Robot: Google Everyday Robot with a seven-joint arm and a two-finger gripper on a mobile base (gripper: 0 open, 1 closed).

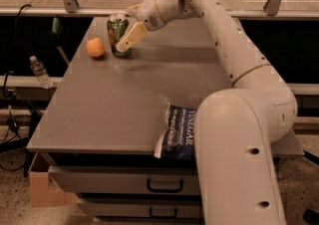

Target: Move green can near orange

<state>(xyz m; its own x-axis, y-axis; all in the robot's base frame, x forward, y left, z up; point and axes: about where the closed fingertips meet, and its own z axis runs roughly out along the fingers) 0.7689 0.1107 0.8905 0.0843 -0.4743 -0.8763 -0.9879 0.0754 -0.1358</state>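
Note:
The green can [116,32] stands upright on the grey table [114,104] at its far left, with its silver top rim showing. The orange [95,47] lies just left of it, a small gap between them. My gripper [125,27] reaches in from the right at the can. Its near finger [131,36] lies across the can's right front side and the far finger sits behind the top rim. The jaws look open, straddling the can loosely. The can's right edge is hidden by the near finger.
A dark blue chip bag [179,132] lies at the table's front edge, partly behind my arm. A clear plastic bottle [39,71] stands off the table to the left. Drawers [124,181] sit under the table and a cardboard box [42,186] is on the floor.

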